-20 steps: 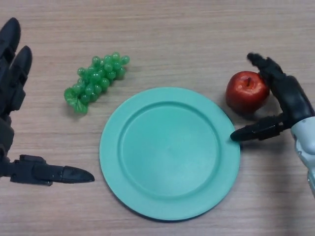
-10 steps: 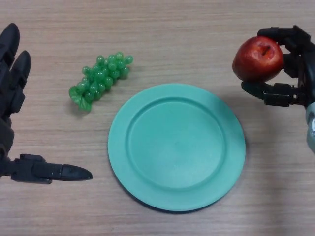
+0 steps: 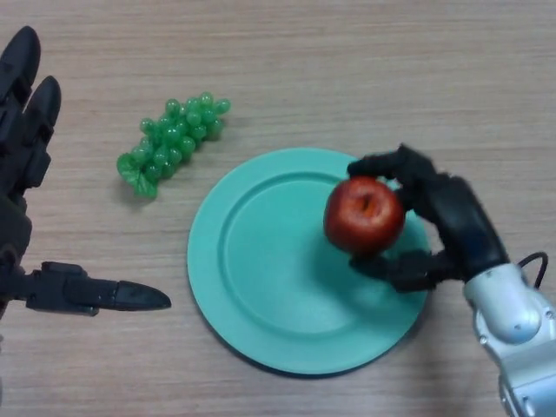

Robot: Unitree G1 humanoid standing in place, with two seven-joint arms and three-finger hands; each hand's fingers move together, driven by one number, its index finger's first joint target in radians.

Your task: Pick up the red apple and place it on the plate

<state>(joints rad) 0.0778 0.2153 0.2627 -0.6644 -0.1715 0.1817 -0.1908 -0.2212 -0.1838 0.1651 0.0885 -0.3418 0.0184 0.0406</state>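
Right hand [image 3: 443, 228] grasping red apple [image 3: 364, 215] | shiny, stem dimple up | over green plate [image 3: 261, 287]

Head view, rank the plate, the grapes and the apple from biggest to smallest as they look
1. Green plate, clearly largest.
2. Bunch of green grapes.
3. Red apple, though the right hand holds it nearer the camera, so these two are unsure.

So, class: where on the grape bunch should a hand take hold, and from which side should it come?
Grip the grape bunch across its narrow middle, coming from above. It lies flat and slanted on the table, so a thumb and fingers can close on its two long sides. The open left hand is nearest.
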